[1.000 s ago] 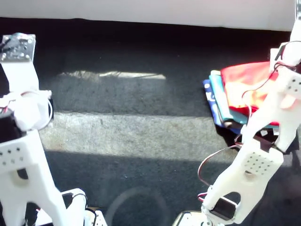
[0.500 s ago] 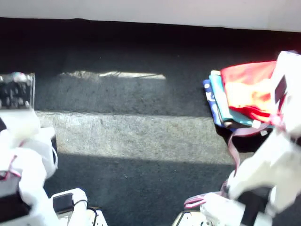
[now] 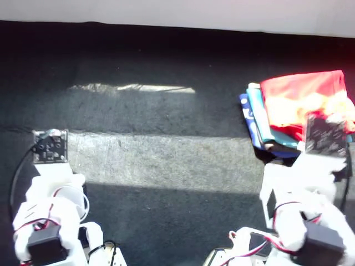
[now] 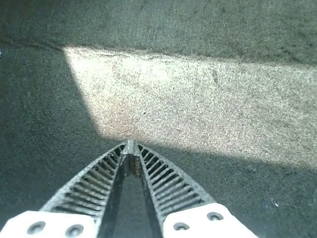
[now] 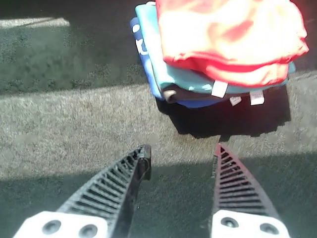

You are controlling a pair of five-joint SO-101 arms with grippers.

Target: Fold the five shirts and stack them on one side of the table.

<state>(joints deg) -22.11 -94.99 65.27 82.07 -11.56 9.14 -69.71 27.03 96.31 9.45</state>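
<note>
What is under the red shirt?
More folded shirts, in a stack. Peeking out beneath the red shirt are edges of a teal shirt, a dark layer and a blue shirt. The red one covers most of each, so an exact count is impossible.

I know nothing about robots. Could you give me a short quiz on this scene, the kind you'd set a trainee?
1. True or false: the left tool is shut with nothing in it.
2. Which colour lies on top of the stack of shirts? A) blue B) red C) teal
3. Fill in the word: the right tool hangs just short of the stack, its fingers ____ and holding nothing.

Key: 1 true. 2 B, the red shirt. 3 open.
</note>
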